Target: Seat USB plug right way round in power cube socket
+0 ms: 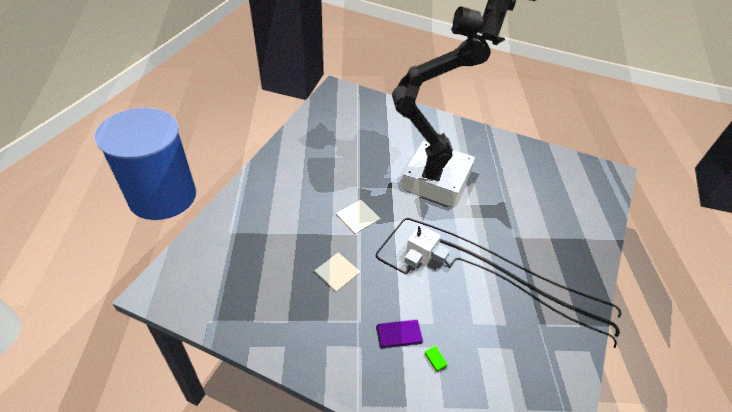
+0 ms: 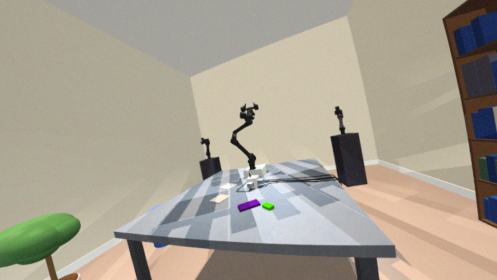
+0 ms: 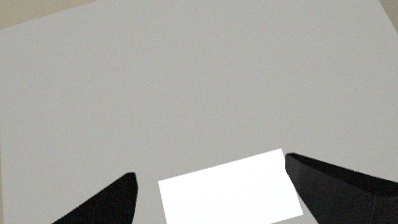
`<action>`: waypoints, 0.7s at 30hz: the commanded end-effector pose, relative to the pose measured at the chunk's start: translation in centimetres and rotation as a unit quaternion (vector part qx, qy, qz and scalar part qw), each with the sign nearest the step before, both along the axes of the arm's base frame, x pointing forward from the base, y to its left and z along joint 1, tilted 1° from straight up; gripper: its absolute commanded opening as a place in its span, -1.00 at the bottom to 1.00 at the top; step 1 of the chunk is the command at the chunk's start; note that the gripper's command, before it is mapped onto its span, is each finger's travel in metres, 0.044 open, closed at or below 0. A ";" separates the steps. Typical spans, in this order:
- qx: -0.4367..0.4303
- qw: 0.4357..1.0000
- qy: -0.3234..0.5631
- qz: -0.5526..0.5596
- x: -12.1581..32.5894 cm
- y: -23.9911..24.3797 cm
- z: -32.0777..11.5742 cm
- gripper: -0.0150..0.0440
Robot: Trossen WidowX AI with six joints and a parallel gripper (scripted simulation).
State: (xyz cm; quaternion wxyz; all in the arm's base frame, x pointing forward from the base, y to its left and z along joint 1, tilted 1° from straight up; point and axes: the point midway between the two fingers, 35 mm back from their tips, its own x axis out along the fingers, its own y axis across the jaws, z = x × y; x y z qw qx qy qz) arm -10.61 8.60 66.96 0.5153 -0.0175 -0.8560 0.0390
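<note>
Black and wide apart, our hand [image 2: 249, 105] [image 3: 212, 170] holds nothing, high above the power cube [image 1: 424, 237] [image 2: 252, 181]. On the cube's top stands a small dark plug [image 1: 419, 231], likely the stuck one. Beyond the cube, on the bench [image 1: 174, 291] [image 2: 299, 247], lie two pale squares and purple and green blocks. We think all the work is left: pull, turn, push, let go.

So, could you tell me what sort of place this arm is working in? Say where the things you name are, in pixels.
Probably a study or small lab: a bookshelf [image 2: 464, 98], a potted plant [image 2: 38, 238], and more arms on dark pedestals [image 1: 286, 48] [image 2: 348, 160] behind the table [image 1: 276, 204] [image 2: 243, 245].
</note>
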 end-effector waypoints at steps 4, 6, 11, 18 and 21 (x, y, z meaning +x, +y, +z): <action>-0.044 0.999 -0.010 -0.018 -0.2 2.8 -0.6 1.00; -0.095 0.994 -0.013 -0.048 0.2 6.4 -1.7 1.00; -0.239 0.964 -0.006 -0.120 3.0 15.1 -5.3 1.00; -0.420 0.878 0.067 -0.218 12.0 23.7 -12.0 1.00; -0.497 0.822 0.112 -0.253 16.8 26.2 -16.0 1.00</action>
